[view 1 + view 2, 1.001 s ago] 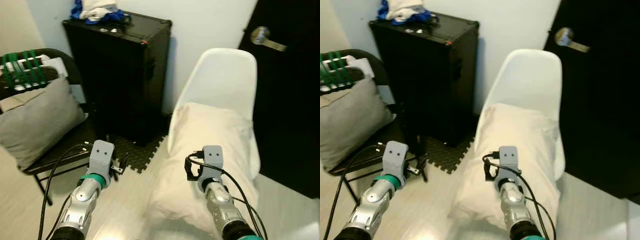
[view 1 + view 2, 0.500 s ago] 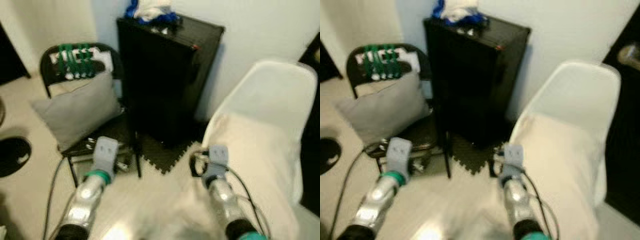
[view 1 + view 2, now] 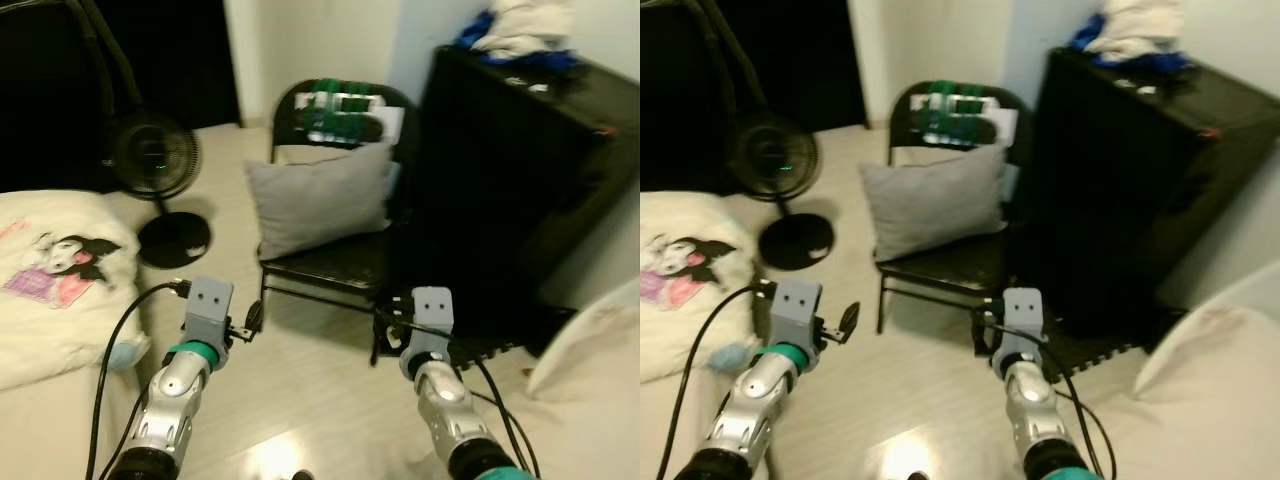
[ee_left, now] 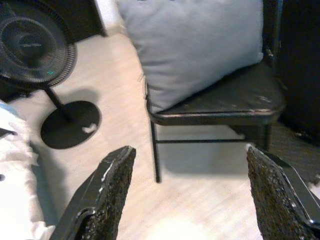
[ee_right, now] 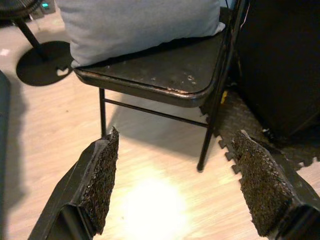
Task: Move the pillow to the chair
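A grey pillow leans upright against the back of a black folding chair, its lower edge resting on the seat and its long axis running across the seat, side to side. It sits ahead of and above both sets of fingers, roughly between them, well apart from each. The left gripper is spread wide open and empty, and its wrist view looks straight at the pillow's face and the seat's front rim. The right gripper is also wide open and empty, aimed lower, at the seat's front edge and legs, with the pillow's bottom edge beyond the fingertips. Judging by this, the left arm seems slightly better lined up with the pillow, though neither is close enough to grasp. To the left of the left fingers stands a floor fan and the corner of a bed; to the right of the right fingers is a black cabinet.
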{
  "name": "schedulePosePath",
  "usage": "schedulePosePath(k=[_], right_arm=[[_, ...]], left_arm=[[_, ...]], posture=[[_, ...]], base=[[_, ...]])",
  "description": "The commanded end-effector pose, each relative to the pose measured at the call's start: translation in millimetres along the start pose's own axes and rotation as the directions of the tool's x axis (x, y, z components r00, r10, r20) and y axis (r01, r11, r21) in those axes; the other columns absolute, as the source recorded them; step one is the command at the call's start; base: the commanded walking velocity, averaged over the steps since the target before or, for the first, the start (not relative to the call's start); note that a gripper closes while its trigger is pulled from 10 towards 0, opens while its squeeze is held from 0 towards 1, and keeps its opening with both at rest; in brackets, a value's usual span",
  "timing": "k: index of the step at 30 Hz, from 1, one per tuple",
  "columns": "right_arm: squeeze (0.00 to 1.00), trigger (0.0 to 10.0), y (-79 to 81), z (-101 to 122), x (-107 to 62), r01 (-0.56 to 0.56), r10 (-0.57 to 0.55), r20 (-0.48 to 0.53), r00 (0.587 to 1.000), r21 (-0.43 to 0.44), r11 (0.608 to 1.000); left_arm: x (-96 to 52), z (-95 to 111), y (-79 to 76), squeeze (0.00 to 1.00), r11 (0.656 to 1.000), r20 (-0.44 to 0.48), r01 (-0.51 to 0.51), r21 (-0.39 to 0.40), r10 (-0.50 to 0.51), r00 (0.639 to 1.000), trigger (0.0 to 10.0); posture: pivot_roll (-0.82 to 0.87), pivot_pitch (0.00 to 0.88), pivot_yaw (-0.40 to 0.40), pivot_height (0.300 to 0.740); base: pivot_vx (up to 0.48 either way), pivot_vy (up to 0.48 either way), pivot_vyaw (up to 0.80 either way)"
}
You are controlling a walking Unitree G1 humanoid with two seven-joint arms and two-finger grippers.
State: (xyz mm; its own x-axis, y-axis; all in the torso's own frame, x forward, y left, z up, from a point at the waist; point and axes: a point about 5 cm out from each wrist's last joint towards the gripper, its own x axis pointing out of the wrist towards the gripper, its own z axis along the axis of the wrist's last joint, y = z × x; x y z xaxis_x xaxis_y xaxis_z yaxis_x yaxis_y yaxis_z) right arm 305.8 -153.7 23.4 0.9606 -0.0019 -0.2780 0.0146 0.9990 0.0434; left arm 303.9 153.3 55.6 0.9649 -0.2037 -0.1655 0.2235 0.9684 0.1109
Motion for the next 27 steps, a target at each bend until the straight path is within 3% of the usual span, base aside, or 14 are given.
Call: schedulePosePath(k=[1, 9, 12, 22, 27], right_arm=[[0.00, 10.0, -2.6, -5.5, -2.2, 0.016, -0.016, -0.018, 1.000, 0.015, 1.000], [0.00, 10.0, -5.7, -9.4, -4.5, 0.033, -0.032, -0.027, 0.999, 0.023, 0.999], [0.00, 10.0, -8.1, -12.1, -6.6, 0.054, -0.052, -0.029, 0.998, 0.068, 0.996], [0.00, 10.0, -9.1, -11.5, -6.2, 0.056, -0.054, -0.031, 0.998, 0.061, 0.997], [0.00, 10.0, -7.5, -13.1, -6.9, 0.051, -0.049, -0.037, 0.998, 0.059, 0.997]], left_arm=[[-0.1, -5.1, -1.8, 0.00, 1.000, -0.036, 0.017, 0.013, -0.016, 0.999, 10.0], [3.9, -4.9, -2.3, 0.00, 1.000, -0.054, 0.019, 0.003, -0.019, 0.998, 10.0], [5.0, -6.8, -6.6, 0.00, 0.999, -0.070, 0.032, -0.028, -0.033, 0.997, 10.0], [7.8, -10.3, -5.6, 0.00, 0.999, -0.113, -0.001, -0.042, -0.004, 0.994, 10.0], [8.4, -14.0, -8.0, 0.00, 1.000, -0.154, 0.007, -0.027, -0.011, 0.988, 10.0]], posture=[[0.08, 0.007, 0.042, 0.740], [0.07, 0.016, 0.064, 0.740], [0.06, 0.018, 0.073, 0.740], [0.05, 0.024, 0.063, 0.740], [0.05, 0.024, 0.060, 0.740]], base=[[0.000, 0.000, 0.80], [0.000, 0.000, 0.80], [0.000, 0.000, 0.00], [0.000, 0.000, 0.00], [0.000, -0.465, 0.00]])
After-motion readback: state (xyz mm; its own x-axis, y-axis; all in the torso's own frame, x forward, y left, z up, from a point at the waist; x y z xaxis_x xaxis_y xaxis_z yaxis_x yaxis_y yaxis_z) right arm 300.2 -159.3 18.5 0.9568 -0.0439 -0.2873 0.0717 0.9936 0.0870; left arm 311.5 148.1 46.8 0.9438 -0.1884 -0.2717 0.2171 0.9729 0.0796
